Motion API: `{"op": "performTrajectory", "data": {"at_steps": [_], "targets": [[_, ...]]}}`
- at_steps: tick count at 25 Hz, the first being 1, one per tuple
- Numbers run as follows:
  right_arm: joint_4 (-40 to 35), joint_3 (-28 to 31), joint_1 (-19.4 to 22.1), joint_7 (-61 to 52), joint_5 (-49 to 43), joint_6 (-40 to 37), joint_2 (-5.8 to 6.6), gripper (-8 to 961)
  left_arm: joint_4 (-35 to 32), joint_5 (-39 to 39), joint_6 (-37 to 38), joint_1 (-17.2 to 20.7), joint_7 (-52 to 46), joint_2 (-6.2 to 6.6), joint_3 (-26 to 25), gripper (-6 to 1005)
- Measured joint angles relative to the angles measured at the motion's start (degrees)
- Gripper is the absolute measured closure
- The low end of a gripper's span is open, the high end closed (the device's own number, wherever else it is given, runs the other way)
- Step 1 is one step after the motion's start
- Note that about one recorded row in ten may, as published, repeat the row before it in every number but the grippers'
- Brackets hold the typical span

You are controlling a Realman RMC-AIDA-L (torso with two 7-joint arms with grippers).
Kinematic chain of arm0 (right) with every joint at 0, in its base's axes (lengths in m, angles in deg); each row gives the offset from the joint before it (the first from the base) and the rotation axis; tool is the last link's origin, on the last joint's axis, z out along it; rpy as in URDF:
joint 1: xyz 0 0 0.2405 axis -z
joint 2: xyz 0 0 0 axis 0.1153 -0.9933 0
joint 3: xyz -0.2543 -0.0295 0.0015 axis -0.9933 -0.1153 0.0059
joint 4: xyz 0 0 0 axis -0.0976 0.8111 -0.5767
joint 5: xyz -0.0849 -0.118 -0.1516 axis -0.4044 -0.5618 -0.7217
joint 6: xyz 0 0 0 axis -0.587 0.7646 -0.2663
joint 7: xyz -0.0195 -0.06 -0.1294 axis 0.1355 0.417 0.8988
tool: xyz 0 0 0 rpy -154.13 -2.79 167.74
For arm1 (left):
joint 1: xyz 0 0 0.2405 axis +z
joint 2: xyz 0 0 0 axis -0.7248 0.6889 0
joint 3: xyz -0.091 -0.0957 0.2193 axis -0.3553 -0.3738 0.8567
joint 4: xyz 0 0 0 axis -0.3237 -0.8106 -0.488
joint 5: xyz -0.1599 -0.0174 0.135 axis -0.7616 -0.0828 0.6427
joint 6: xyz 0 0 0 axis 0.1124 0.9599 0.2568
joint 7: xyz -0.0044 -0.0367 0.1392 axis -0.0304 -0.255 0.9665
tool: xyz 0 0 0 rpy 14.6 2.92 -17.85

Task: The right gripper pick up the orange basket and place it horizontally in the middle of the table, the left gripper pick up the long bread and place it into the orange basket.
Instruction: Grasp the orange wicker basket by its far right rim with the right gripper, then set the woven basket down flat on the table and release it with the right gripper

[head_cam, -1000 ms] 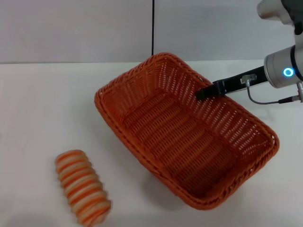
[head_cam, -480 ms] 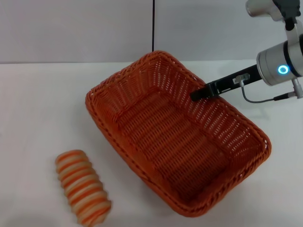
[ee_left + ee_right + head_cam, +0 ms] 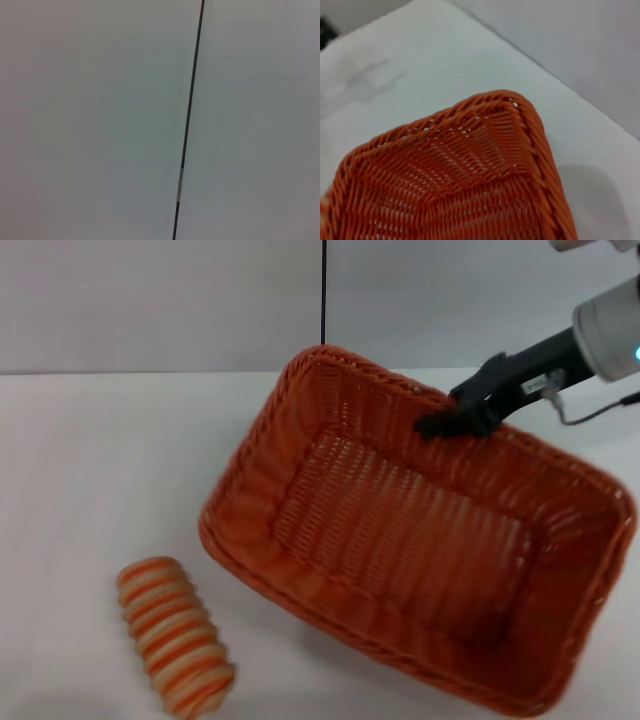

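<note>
The orange basket (image 3: 400, 540) hangs tilted over the white table (image 3: 80, 460), its open side facing me and its right end near the table's right edge. My right gripper (image 3: 442, 424) is shut on the basket's far long rim, the arm reaching in from the upper right. One end of the orange basket (image 3: 470, 165) fills the lower part of the right wrist view. The long bread (image 3: 175, 635), striped orange and cream, lies on the table at the front left, apart from the basket. The left gripper is out of view; its wrist camera faces only the wall.
A light grey wall (image 3: 150, 300) with a thin black vertical seam (image 3: 323, 290) stands behind the table. Bare white tabletop spreads to the left of the basket and behind the bread.
The right gripper has moved right and up with the basket's rim. The basket has swung round, tilted up and shifted right. The bread has stayed put.
</note>
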Motion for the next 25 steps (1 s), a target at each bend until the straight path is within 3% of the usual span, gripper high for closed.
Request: {"op": "performTrajectory", "data": {"at_steps": [2, 4, 8, 17, 25], "targets": [[-1.4, -1.0, -0.3, 3.3, 0.0, 1.1, 0.84, 813, 0.0, 0.0, 0.2, 0.5, 0.1, 0.0, 0.0, 171], [-1.2, -1.4, -1.6, 7.2, -0.1, 1.2, 2.43, 813, 0.0, 0.0, 0.7, 0.9, 0.1, 0.0, 0.0, 171], [-0.4, -1.1, -2.2, 14.5, 0.0, 0.8, 2.9, 813, 0.0, 0.1, 2.1, 1.9, 0.1, -0.04, 0.2, 171], [4.1, -0.7, -4.3, 28.2, 0.5, -6.2, 2.2, 813, 0.1, 0.5, 6.1, 4.8, 0.3, -0.24, 1.9, 171], [8.5, -1.3, -6.0, 38.9, 3.5, -10.5, -0.04, 812, 0.8, 0.5, 10.6, 8.7, 0.3, -0.27, 3.7, 171]]}}
